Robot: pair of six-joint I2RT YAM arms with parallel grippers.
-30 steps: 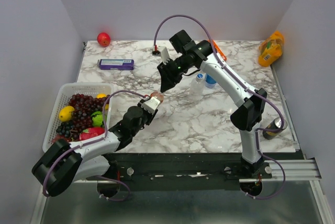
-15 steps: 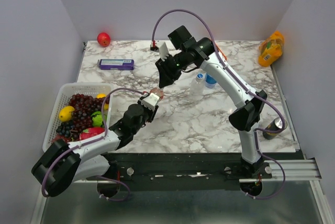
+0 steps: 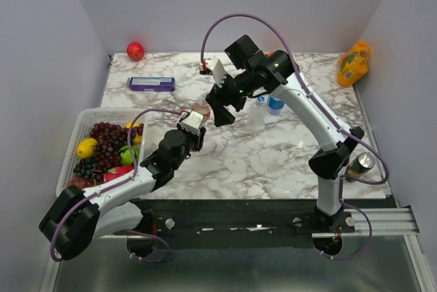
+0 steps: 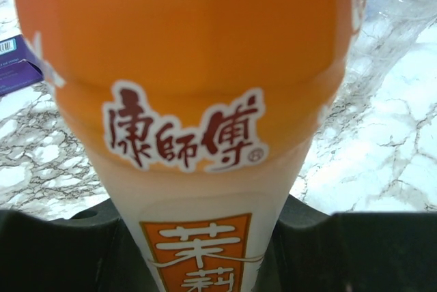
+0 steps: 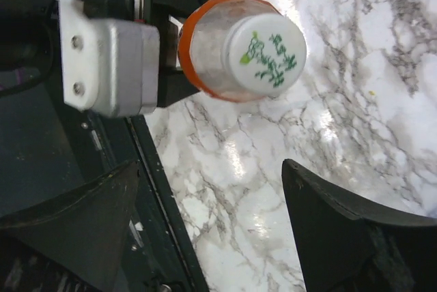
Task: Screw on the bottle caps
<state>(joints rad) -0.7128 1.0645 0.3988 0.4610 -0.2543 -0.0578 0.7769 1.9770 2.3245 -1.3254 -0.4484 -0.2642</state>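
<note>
Over the left half of the table (image 3: 273, 162), in the top view, the left claw (image 3: 193, 123) is clamping the orange bottle (image 3: 200, 110) and holding it lifted off the surface, probably to steady it for capping. The bottle's long axis is leaning, with its top end aiming up and toward the far side, and the right claw (image 3: 222, 106) is hovering just beside it. A clear bottle (image 3: 259, 101) and a blue bottle (image 3: 275, 105) are standing near the middle of the table, on the near side of the right arm.

In the left wrist view, the orange bottle (image 4: 198, 101) is filling the frame. It is rising between the claw's dark fingers (image 4: 61, 251), which are pressing its lower sides, and its top is running out of view.

In the right wrist view, the white cap (image 5: 266, 50) is sitting on the bottle's neck and facing the camera squarely, so the axis is lining up with this claw. Its fingers (image 5: 355, 237) are standing wide apart with nothing between them, short of the cap. Whether the cap is fully tight I cannot tell.
</note>
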